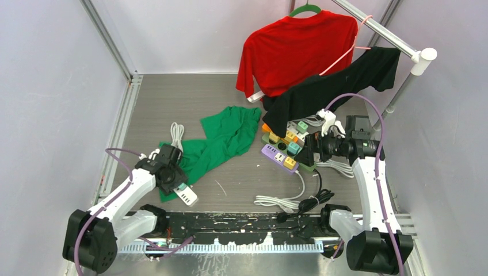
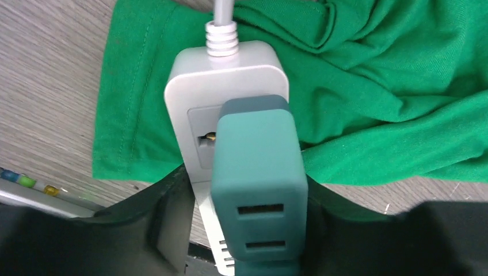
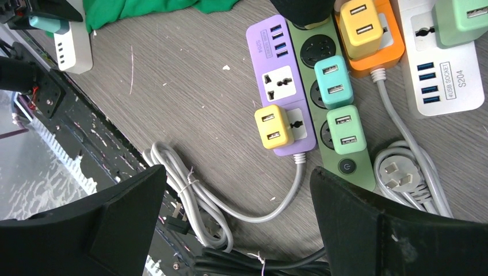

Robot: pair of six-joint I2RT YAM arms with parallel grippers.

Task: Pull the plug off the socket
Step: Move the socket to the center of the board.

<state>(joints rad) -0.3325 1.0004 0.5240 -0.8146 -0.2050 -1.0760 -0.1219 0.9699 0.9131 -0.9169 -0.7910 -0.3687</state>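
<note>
- The teal plug [image 2: 259, 167] sits in the socket of a white power strip [image 2: 224, 75]. The strip lies towards the table's [image 1: 172, 98] near-left corner, close to the near edge.
- The end of the strip where its cord enters rests on a crumpled green shirt [image 1: 227, 135]. The other end lies on bare table.
- A small brass glint shows on the socket face, right beside the plug's left side.
- The left gripper [image 2: 259, 230] is down over the strip with one finger on each side of the plug. The right-hand finger looks to be against the plug and the other shows a sliver of white strip between. I cannot tell whether they actually clamp it.
- The right gripper [image 3: 237, 190] hangs over the right half of the table with its fingers spread wide and nothing between them.
- Below it lies a huddle of strips side by side: a purple strip [image 3: 276, 69] carrying a yellow plug [image 3: 271, 126], and an olive strip [image 3: 345, 167] touching it.
- At the far right corner a red shirt [image 1: 293, 49] and a black shirt [image 1: 339, 83] hang from a rail.
</note>
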